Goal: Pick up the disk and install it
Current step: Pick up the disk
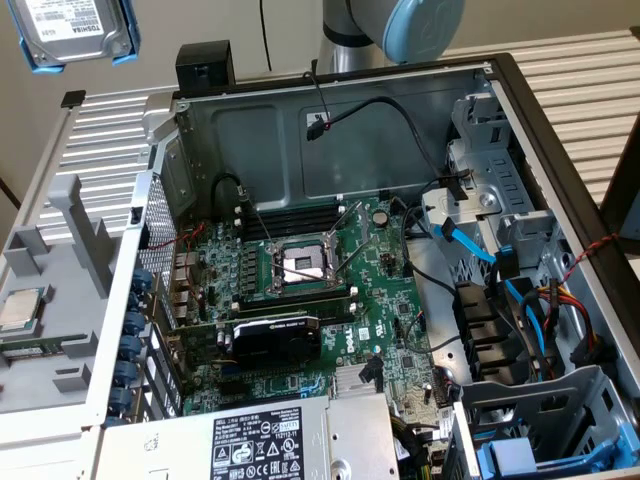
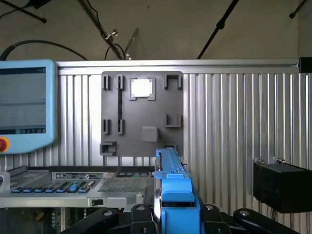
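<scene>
As disk (image 1: 75,28) hangs — beige wall (image 2: 165,29) backs ribbed table (image 1: 570,80)

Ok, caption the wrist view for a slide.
Disk held edge-on in the gripper; beyond it the open case and a grey tray holding a chip.

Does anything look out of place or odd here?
Mildly: the processor socket in the open case stands empty, while a square chip lies on the grey tray outside. The disk, clamped in the jaws, looks undamaged.

disk (image 1: 75,30) up at the exterior view's left of the computer case (image 1: 380,130), chip (image 1: 22,308) on tray (image 1: 65,255) beside it
</scene>
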Controlling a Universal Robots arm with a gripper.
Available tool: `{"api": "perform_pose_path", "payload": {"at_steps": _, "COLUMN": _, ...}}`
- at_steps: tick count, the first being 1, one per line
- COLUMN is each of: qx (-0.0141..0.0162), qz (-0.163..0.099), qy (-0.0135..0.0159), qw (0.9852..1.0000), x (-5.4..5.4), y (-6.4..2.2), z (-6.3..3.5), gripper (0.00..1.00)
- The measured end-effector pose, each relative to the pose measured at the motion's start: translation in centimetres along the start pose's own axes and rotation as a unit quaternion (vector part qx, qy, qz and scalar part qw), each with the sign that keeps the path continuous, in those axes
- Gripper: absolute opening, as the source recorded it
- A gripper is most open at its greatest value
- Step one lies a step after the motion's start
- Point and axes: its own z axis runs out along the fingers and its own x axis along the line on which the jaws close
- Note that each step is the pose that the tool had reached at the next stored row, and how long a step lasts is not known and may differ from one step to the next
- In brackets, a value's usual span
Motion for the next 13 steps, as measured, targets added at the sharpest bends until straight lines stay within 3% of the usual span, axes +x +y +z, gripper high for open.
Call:
{"api": "perform_pose_path", "payload": {"at_steps": 6, "qx": -0.0021, "qz": 0.0, "qy": 0.0001, "qw": 1.0, "x": 1.0, "y": -2.34, "z": -0.15, "gripper": 0.37}}
{"api": "perform_pose_path", "payload": {"at_steps": 13, "qx": -0.0034, "qz": 0.0, "qy": 0.0001, "qw": 1.0, "x": 2.9, "y": -4.42, "z": -0.3, "gripper": 0.37}}
